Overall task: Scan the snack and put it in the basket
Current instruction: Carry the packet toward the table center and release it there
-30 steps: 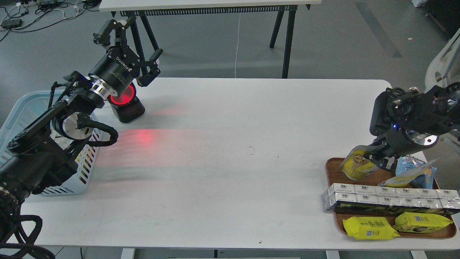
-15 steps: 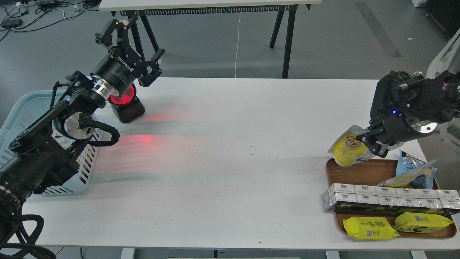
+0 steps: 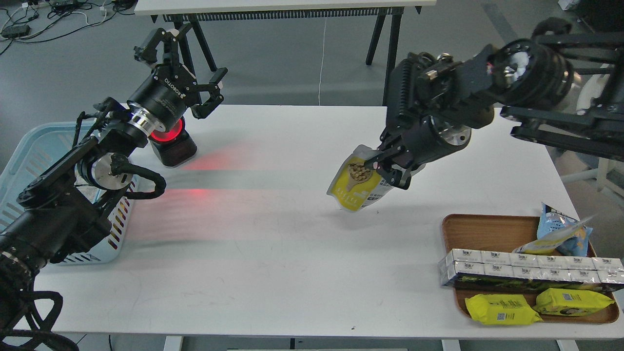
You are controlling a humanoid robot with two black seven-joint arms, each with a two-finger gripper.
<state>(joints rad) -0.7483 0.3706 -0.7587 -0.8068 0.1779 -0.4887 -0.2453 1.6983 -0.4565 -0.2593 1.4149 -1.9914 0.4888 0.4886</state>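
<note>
Right gripper [image 3: 387,171] pinches the snack [image 3: 357,183] by its grey-white upper part, the pouch hanging clear above the table [image 3: 292,253] near centre, picture side out, likely to meet the red-lit scanner [image 3: 170,141] at its 9 o'clock. Beside the scanner, the left gripper [image 3: 187,66] is raised with fingers spread, holding nothing. Farther out at 9 o'clock waits the basket [image 3: 29,146]; at the pouch's 4 o'clock, the tray [image 3: 487,225] holds other packets.

"ROBOTIQ" reads in white on the left gripper [image 3: 183,63] body, upper left of frame. Print on the snack [image 3: 358,185] is illegible.
</note>
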